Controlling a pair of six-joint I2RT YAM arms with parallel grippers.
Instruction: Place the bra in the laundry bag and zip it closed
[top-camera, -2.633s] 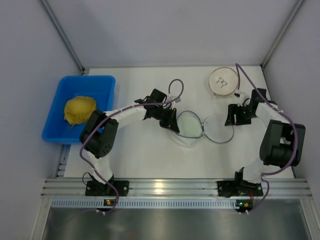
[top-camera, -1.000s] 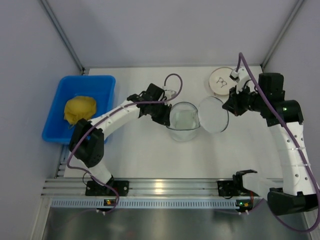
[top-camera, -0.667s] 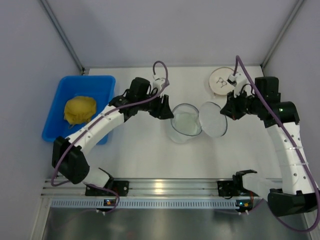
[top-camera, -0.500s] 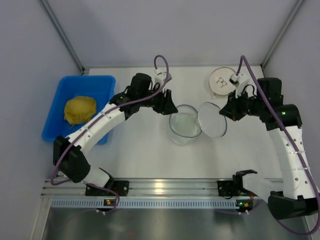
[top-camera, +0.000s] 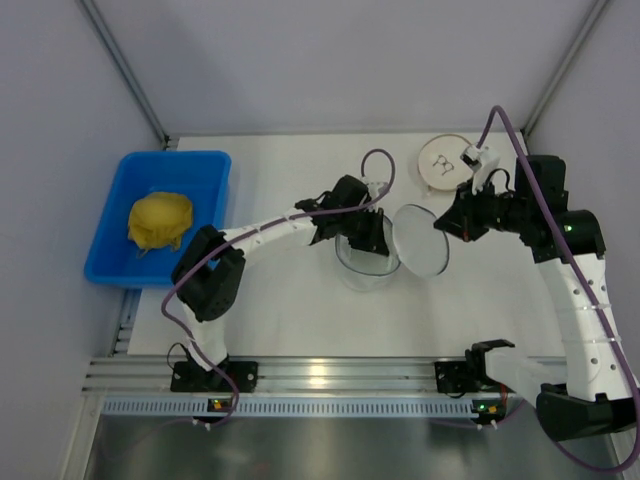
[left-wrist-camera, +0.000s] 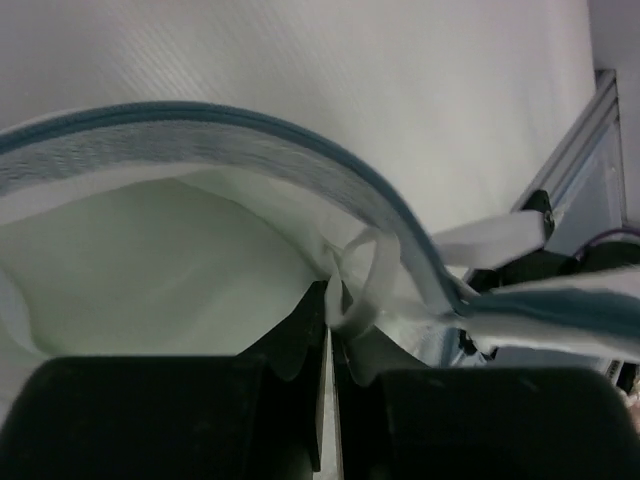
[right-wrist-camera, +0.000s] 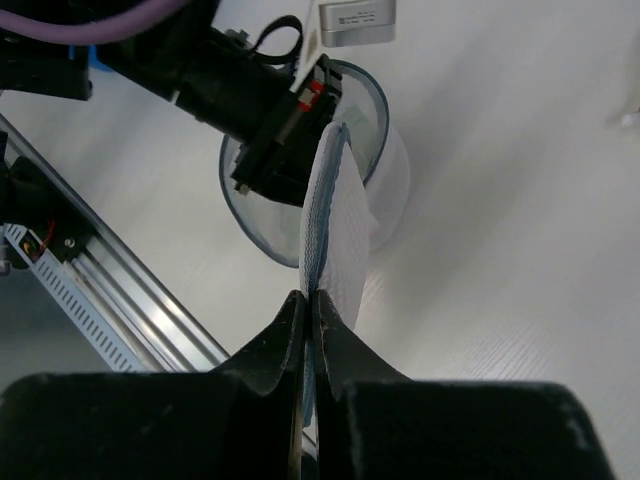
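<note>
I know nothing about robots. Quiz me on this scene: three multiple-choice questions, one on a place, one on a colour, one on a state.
1. Where is the yellow cloth lump? A on a shelf; B on a chair; C in the bin.
2. What colour is the bin? A blue; B red; C black.
3. The laundry bag is: A zipped shut; B held open; C rolled up.
Answers: C, it sits inside the bin at the left; A, its walls are bright blue; B, the jaws of the right gripper pinch its flap up, leaving the mouth uncovered.
</note>
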